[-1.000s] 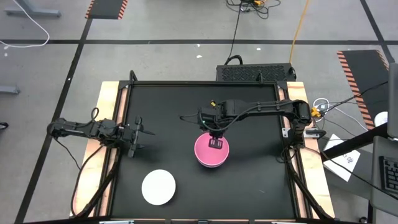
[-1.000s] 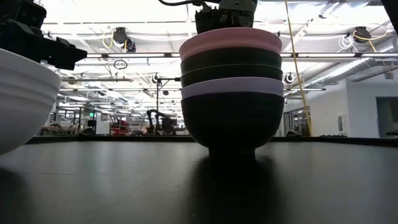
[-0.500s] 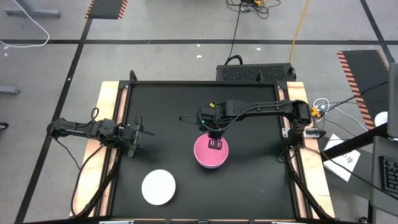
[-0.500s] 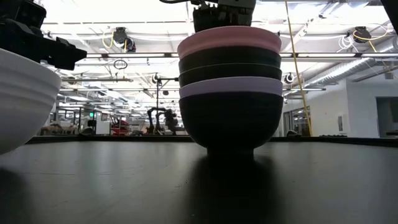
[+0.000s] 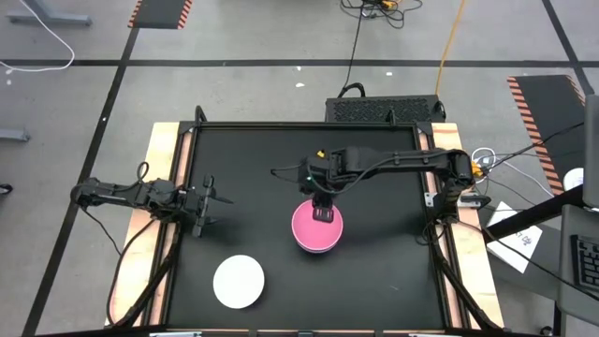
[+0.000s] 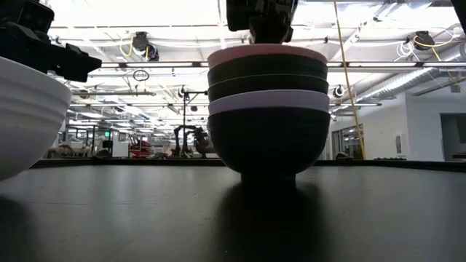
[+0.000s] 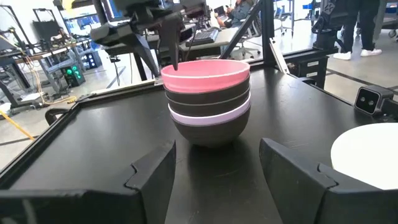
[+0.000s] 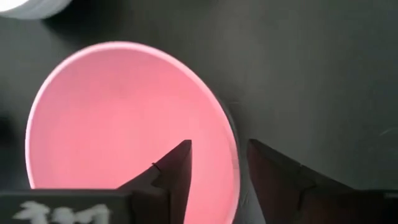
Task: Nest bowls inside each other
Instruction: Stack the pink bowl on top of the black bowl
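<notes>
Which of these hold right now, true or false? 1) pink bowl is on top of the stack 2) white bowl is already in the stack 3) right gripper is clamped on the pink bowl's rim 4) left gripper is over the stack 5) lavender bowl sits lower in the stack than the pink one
1) True: the pink bowl tops the stack.
2) False: the white bowl sits alone on the table, apart from the stack.
3) False: the right gripper has its fingers apart, straddling the rim.
4) False: the left gripper waits at the table's left side, open.
5) True: the lavender bowl lies lower, black bowls between.
</notes>
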